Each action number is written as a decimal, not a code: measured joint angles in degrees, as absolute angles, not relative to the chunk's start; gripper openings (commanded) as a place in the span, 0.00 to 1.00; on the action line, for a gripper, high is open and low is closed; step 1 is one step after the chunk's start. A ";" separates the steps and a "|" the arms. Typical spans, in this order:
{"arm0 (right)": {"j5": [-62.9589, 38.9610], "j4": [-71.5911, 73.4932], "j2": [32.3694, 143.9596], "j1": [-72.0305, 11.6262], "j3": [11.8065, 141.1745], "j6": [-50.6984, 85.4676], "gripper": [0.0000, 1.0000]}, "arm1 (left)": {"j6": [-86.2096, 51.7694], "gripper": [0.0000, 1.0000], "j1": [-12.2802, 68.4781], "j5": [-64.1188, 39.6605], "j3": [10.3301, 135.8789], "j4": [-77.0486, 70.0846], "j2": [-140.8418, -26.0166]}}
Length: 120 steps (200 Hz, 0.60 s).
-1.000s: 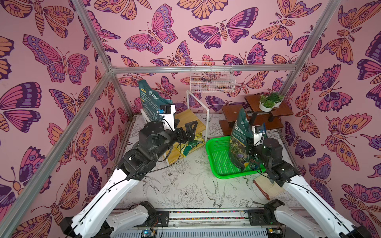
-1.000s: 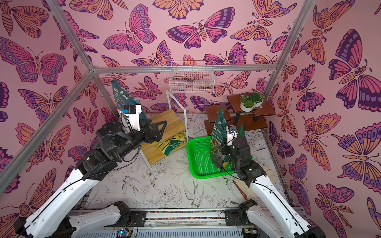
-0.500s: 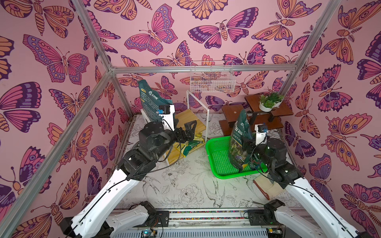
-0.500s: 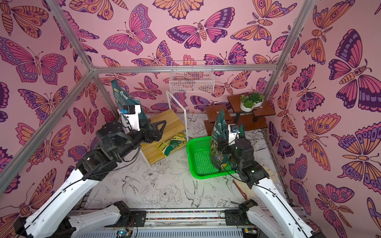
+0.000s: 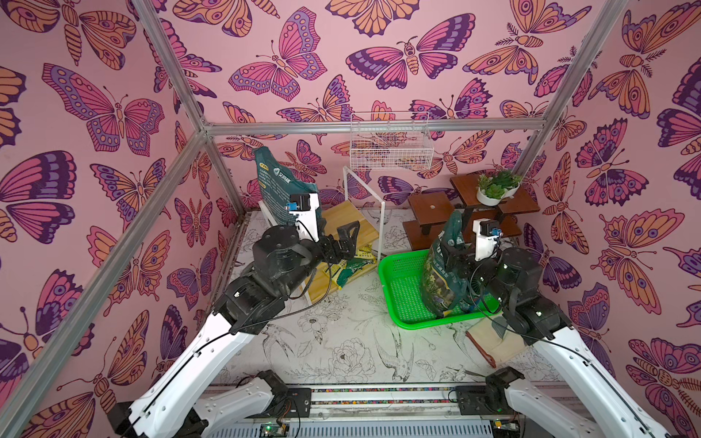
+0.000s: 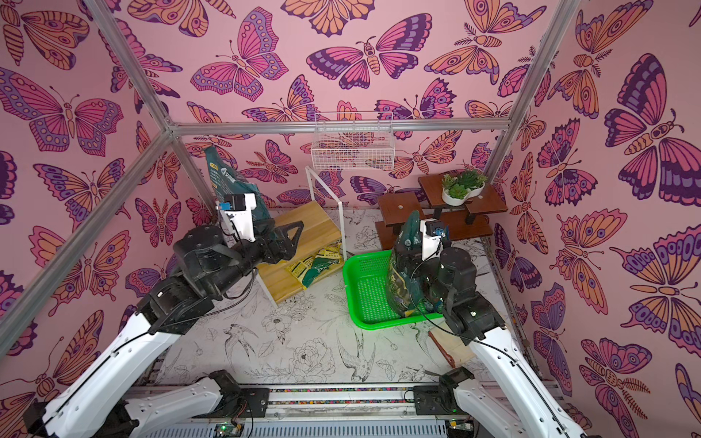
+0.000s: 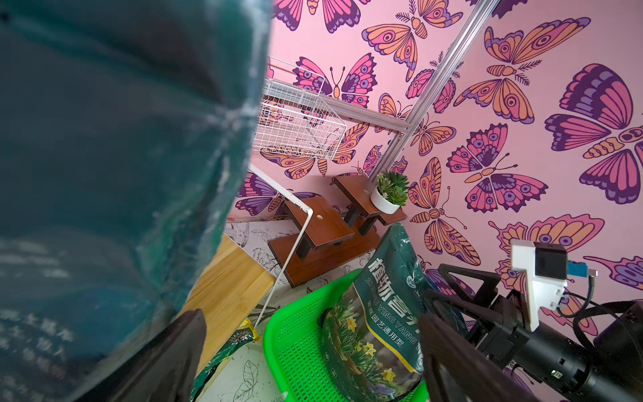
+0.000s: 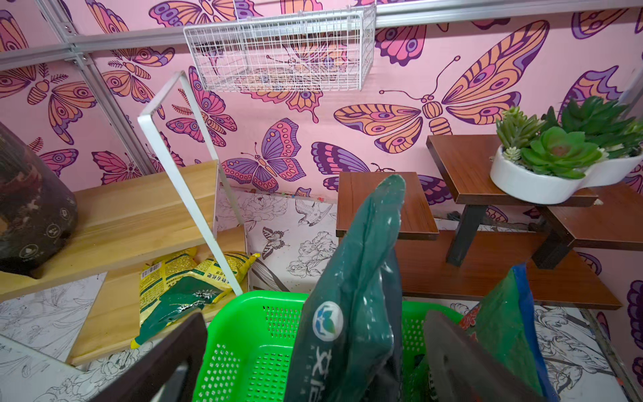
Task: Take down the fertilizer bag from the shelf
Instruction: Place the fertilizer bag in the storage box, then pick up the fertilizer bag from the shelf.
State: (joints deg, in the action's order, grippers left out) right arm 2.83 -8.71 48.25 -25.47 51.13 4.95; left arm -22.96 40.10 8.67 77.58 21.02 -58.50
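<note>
Right hand (image 8: 315, 318) fully spread, straddling the bag (image 5: 442, 280), no grip. Bag upright in the tray (image 5: 402, 303), off the shelf (image 5: 341, 220). Left hand (image 5: 343, 242) spread, empty.

Both top views looked down from high on the robot's side toward the back wall (image 5: 326, 178), far enough off to hold the whole cell. We found them nearly alike, each with the shelf (image 5: 337, 214), green tray (image 5: 428, 323) and plant stand (image 5: 430, 204). The left wrist camera sat very near a dark teal bag (image 7: 104, 156), facing across to the right arm (image 7: 542, 348). The right wrist camera looked low over the tray toward the back wall. Both wrist views shared tray, stand and wire basket (image 7: 299, 128).
</note>
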 measured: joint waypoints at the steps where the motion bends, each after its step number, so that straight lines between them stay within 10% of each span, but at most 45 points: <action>1: 2.76 -8.84 48.27 -25.47 51.35 4.95 0.99 | -22.96 1.00 40.10 8.69 77.58 21.02 -58.48; 120: -9.13 -14.63 65.67 -32.51 77.38 4.47 1.00 | -21.45 1.00 38.17 12.05 79.33 24.29 -57.17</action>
